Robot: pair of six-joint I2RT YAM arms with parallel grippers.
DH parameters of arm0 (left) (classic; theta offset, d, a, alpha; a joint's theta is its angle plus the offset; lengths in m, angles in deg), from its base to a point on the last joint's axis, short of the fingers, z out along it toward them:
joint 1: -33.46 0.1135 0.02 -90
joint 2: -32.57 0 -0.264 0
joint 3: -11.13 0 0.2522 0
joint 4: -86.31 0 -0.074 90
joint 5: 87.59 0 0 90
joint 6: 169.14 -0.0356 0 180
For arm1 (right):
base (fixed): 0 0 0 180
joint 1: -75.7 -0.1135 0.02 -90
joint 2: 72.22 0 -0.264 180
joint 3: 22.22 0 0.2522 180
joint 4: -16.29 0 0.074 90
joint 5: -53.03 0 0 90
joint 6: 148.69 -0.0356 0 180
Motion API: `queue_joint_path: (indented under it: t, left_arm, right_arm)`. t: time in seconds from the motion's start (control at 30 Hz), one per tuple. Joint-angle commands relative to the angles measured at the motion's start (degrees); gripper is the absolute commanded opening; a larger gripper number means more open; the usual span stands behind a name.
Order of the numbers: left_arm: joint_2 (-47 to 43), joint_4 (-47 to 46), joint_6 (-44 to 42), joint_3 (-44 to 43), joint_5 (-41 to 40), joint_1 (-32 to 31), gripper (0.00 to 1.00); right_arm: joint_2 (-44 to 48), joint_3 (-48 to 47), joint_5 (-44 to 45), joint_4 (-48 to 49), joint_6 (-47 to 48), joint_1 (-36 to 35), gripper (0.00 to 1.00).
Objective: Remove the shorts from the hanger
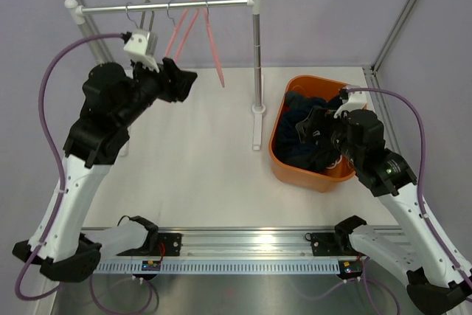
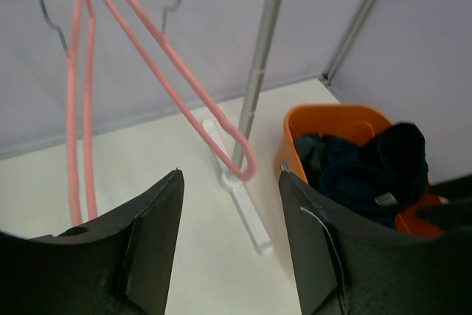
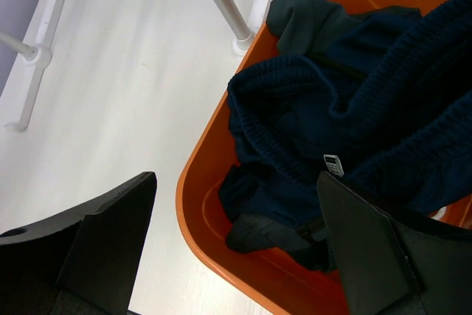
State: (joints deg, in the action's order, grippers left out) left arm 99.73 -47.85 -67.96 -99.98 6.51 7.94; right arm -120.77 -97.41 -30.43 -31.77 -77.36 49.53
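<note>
The shorts (image 1: 308, 136) are seen bundled in a dark heap inside an orange bin (image 1: 282, 166) at the right of the tabletop (image 1: 192, 171), just beside the right-hand post of the clothes rack (image 1: 256, 57). Navy ribbed cloth and a charcoal piece can be told apart in the right wrist view, where a small white label is shown on the navy folds. No light blue cloth can be made out in any view. No long axis is offered by the heap, which is crumpled and folded over itself.

The right gripper (image 1: 317, 127) is held directly above the bin. Its fingers (image 3: 110, 234) are spread wide and nothing is held between them, with the bin's near rim and the shorts framed in the gap. The shorts lie straight below and slightly ahead of these fingers, so the right arm is by far the nearer.

The left gripper (image 1: 179, 81) is raised at the left, well apart from the bin, and is aimed across the tabletop toward the rack. Its fingers (image 2: 155, 234) are likewise parted and empty.

Pink hangers (image 1: 214, 42) hang bare from the rail (image 1: 169, 7), with no cloth on them. By this layout the removal is judged complete or nearly so.
</note>
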Motion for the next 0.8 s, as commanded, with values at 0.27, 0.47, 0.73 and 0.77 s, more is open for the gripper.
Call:
queue_joint_path:
  t: [0.27,0.47,0.73,0.77]
  left_arm:
    - [-21.9,-0.5,0.2,27.9,0.8,-10.9,0.59]
    - [-28.7,-2.5,-0.2,36.9,1.3,-11.3,0.59]
    - [-32.7,-7.0,-0.5,43.6,4.9,-11.3,0.6]
    - [-33.0,-7.1,-0.5,44.2,4.8,-11.3,0.59]
  right_arm:
    - [7.9,3.7,-6.3,2.5,-6.4,0.2,1.0]
    - [10.2,4.0,-9.3,2.9,-7.8,0.2,0.99]
    - [11.0,2.4,-7.2,0.8,-7.7,0.2,0.99]
    - [11.1,2.5,-7.1,0.9,-8.0,0.2,0.99]
